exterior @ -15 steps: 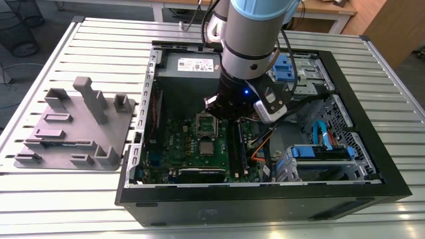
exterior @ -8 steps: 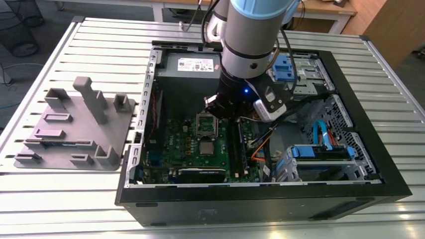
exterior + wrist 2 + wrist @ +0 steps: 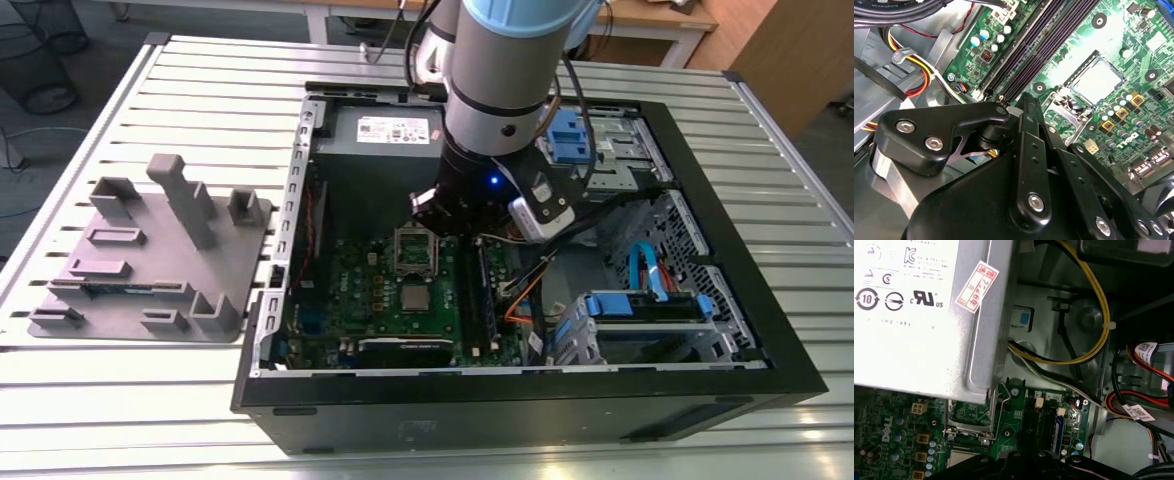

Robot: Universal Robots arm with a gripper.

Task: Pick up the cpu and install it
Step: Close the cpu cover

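The cpu (image 3: 416, 298) is a small pale silver square lying flat in its socket on the green motherboard (image 3: 360, 290), inside the open computer case (image 3: 534, 400). In the second wrist view the cpu (image 3: 1099, 80) sits in a dark frame, with an opened metal retention plate (image 3: 1069, 107) beside it. An edge of the cpu (image 3: 961, 458) also shows in the first wrist view. My gripper (image 3: 458, 222) hangs over the board just beyond the socket, beside the raised plate and apart from the cpu. Its black linkage (image 3: 1024, 150) hides its tips.
A grey fixture plate (image 3: 147, 260) with upright blocks lies on the slatted table (image 3: 134, 420) at the exterior view's left. A power supply (image 3: 387, 130), black memory slots (image 3: 474, 290), loose cables (image 3: 1089, 330) and a blue-handled drive cage (image 3: 647, 305) crowd the case.
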